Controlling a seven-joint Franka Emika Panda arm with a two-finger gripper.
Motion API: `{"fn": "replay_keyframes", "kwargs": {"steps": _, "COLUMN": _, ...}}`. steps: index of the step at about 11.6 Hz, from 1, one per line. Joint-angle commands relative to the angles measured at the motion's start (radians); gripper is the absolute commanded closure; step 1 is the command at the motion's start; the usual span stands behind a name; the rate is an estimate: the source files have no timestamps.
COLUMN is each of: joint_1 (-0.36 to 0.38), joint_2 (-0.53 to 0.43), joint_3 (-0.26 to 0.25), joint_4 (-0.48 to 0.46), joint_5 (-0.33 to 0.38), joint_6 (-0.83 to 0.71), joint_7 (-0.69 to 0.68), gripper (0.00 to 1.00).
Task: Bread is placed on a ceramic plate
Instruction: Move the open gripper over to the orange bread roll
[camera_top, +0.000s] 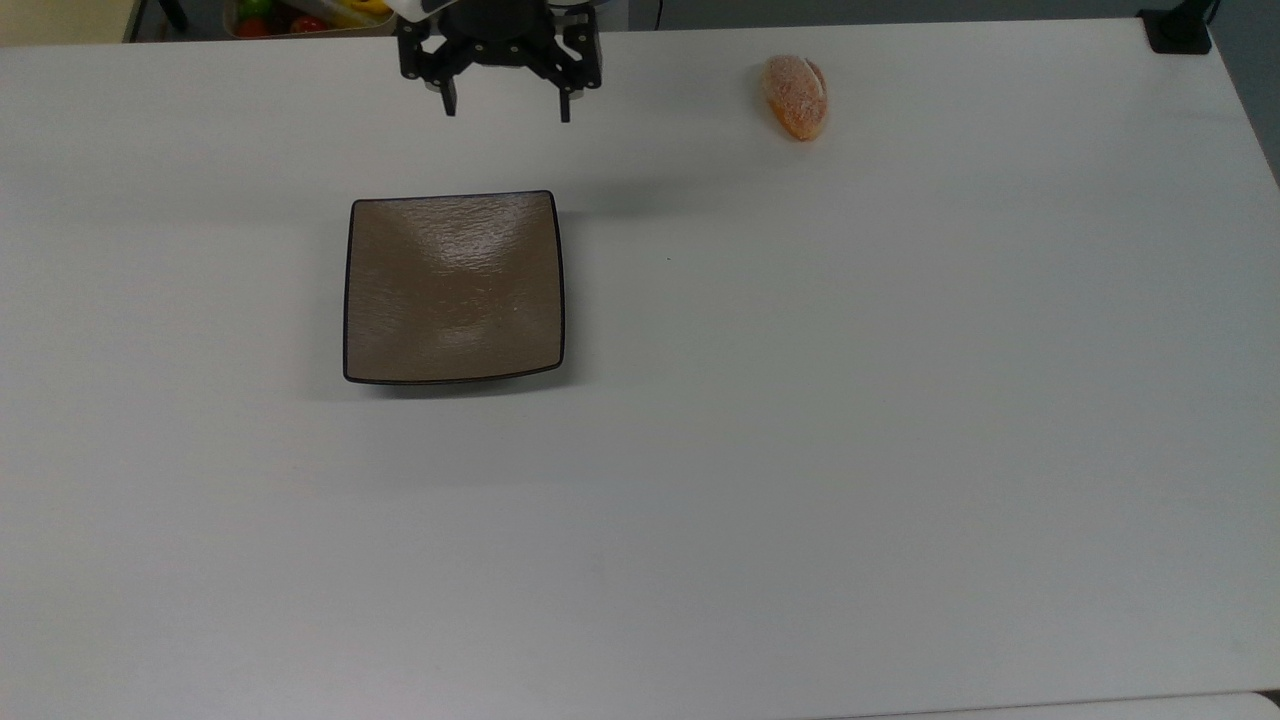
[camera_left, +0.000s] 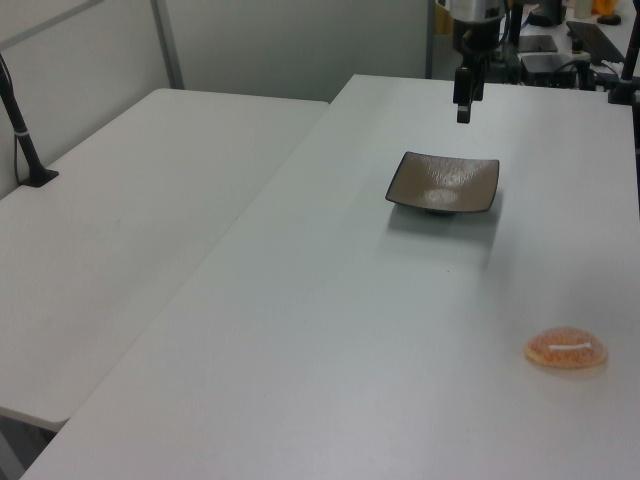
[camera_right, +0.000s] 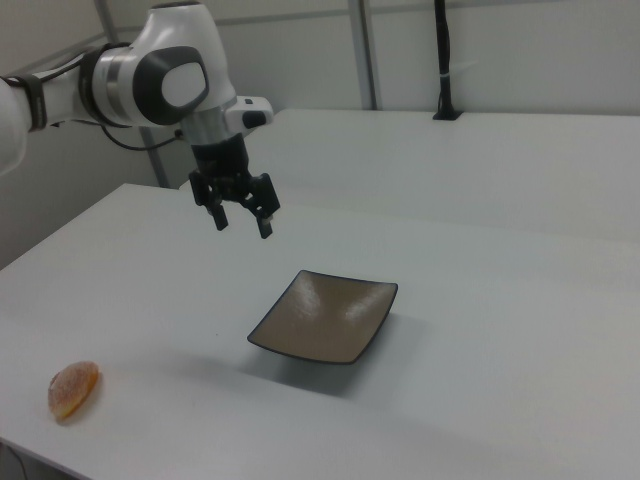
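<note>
One bread (camera_top: 796, 96) lies near the table (camera_top: 800, 450) edge (gripper (camera_top: 507, 105) spread, empty), well apart from the ceramic plate (camera_top: 454, 288).

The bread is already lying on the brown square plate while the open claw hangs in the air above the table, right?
Not quite. The bread is not on the plate; it lies on the bare white table, well off toward the top view's right, and the plate holds nothing. The rest stands: the gripper hangs open in the air above the table, as the right view confirms.
</note>
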Motion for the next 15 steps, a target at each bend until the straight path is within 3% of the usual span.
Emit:
{"fn": "replay_keyframes", "kwargs": {"steps": 1, "joint_1": -0.002, "joint_2": -0.063, "joint_3": 0.067, "joint_4": -0.060, "joint_5": -0.002, "joint_6": -0.035, "joint_7": 0.012, "gripper": 0.00}}
{"fn": "replay_keyframes", "kwargs": {"steps": 3, "joint_1": 0.003, "joint_2": -0.129, "joint_3": 0.102, "joint_4": -0.145, "joint_5": 0.004, "joint_6": -0.032, "joint_7": 0.012, "gripper": 0.00}}
{"fn": "replay_keyframes", "kwargs": {"steps": 7, "joint_1": 0.088, "joint_2": -0.241, "joint_3": 0.181, "joint_4": -0.334, "joint_5": 0.013, "joint_6": -0.034, "joint_7": 0.012, "gripper": 0.00}}
{"fn": "replay_keyframes", "kwargs": {"steps": 15, "joint_1": 0.121, "joint_2": -0.182, "joint_3": 0.400, "joint_4": -0.447, "joint_5": 0.131, "joint_6": -0.025, "joint_7": 0.012, "gripper": 0.00}}
